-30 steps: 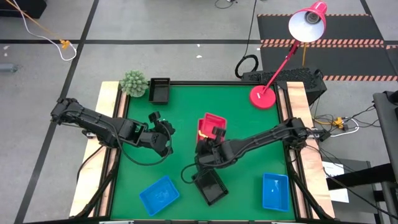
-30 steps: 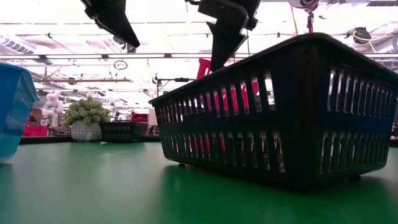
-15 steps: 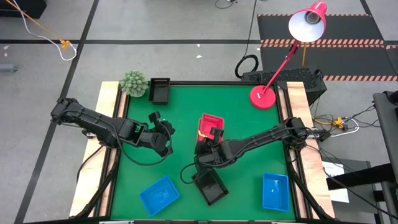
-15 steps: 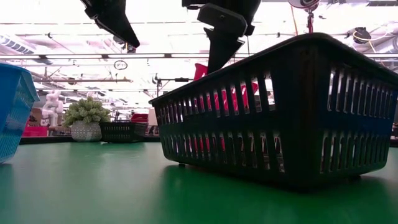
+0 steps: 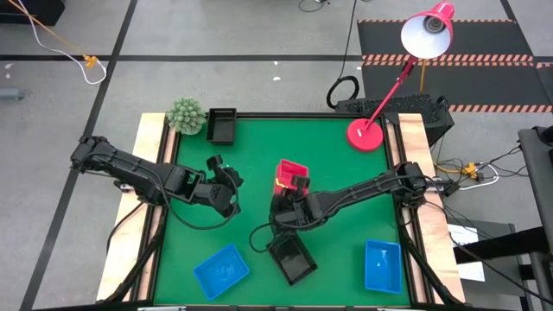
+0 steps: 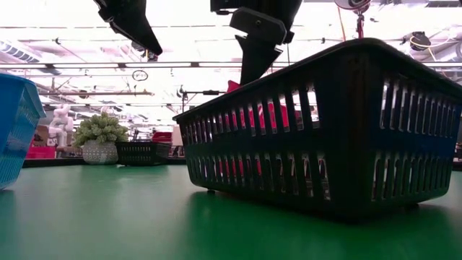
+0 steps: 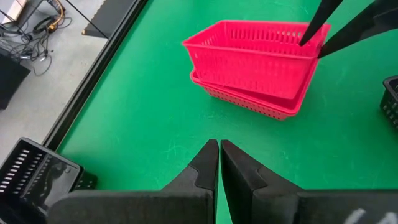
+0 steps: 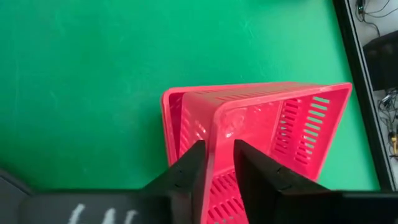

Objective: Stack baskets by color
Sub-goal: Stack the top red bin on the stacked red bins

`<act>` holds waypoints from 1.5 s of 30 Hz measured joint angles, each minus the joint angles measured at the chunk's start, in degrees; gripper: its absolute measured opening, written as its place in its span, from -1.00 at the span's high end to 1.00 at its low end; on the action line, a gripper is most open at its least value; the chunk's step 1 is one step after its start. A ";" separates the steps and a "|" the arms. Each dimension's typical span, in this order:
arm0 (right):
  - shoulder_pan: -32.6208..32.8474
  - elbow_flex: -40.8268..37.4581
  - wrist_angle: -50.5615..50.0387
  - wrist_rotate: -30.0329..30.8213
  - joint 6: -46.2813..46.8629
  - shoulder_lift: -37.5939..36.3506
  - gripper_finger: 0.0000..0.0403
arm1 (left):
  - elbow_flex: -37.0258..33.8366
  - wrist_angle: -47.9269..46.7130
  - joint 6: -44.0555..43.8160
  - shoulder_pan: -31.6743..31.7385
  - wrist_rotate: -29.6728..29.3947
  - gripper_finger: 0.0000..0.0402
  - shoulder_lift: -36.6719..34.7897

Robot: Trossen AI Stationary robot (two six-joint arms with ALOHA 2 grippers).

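Note:
Two red baskets sit stacked mid-table, the upper one (image 8: pixel 273 124) nested slightly askew in the lower one (image 7: pixel 249 99), which rests on the green mat. My right gripper (image 8: pixel 217 149) is open above the stack's near end, one finger inside and one outside the upper basket's near wall. My left gripper (image 7: pixel 219 144) hangs shut in the air to the left of the stack (image 5: pixel 292 171), holding nothing. A black basket (image 5: pixel 290 259) rests near the front edge, and another black basket (image 5: pixel 221 125) stands at the far left. Two blue baskets (image 5: pixel 221 269) (image 5: pixel 382 265) lie at the front. My right gripper's fingers (image 8: pixel 189 165) straddle the upper red basket's near short wall (image 8: pixel 222 134), slanting down from the near side. I cannot tell whether either finger touches the wall. The basket rests in the lower red one.
A red lamp's base (image 5: pixel 365 134) stands at the far right corner and a fuzzy green plant (image 5: pixel 185 114) at the far left. Wooden rails (image 5: pixel 149 173) border the mat's left and right sides. Bare green mat lies between the stack and the far edge.
My right gripper has opened over the stack. The upper red basket, held a little higher and tilted before, has sunk down into the lower red basket.

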 joint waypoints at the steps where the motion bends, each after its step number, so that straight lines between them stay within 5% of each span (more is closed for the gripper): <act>1: 0.00 0.00 0.01 0.01 -0.18 0.00 0.55 | 0.00 0.00 -0.02 0.00 0.00 0.89 0.00; 18: 1.64 -0.01 2.50 -1.03 -6.40 -2.09 0.39 | -0.02 0.25 1.23 -2.32 -0.05 0.89 0.97; 25: 7.87 -1.76 -1.63 -2.53 -3.67 -8.07 0.39 | 0.08 11.11 10.26 -4.16 1.69 0.86 5.17; 30: 13.30 -11.51 2.76 -1.47 -1.97 -14.90 0.39 | 0.71 22.47 17.35 -1.94 10.61 0.48 9.25; 36: 17.39 -28.89 13.83 1.83 -1.34 -26.28 0.39 | 8.87 17.55 20.64 1.46 13.68 -0.01 18.68; 45: 18.10 -47.28 26.76 1.73 -1.24 -44.93 0.39 | 27.49 0.31 28.35 3.84 16.60 0.09 34.91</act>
